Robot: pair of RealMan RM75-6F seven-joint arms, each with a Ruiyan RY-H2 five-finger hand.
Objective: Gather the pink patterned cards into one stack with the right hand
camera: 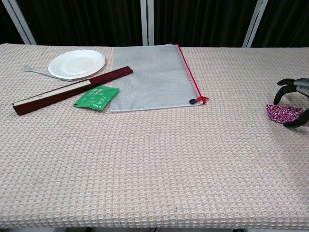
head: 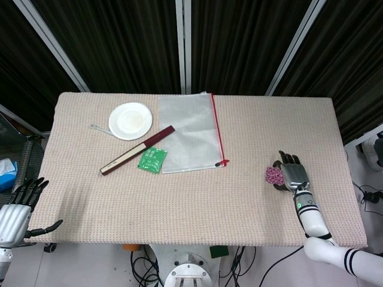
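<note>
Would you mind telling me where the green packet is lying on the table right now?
The green packet lies on the table's left half, between the dark red folded fan and the clear zip pouch, its corner overlapping the pouch's lower left edge.

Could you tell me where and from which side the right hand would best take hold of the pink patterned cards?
Probably by their long edges, from above. The pink patterned cards lie flat on the woven table cover, so no face offers purchase. The right hand already arches over them with fingers at the far edge and a digit at the near edge.
</note>
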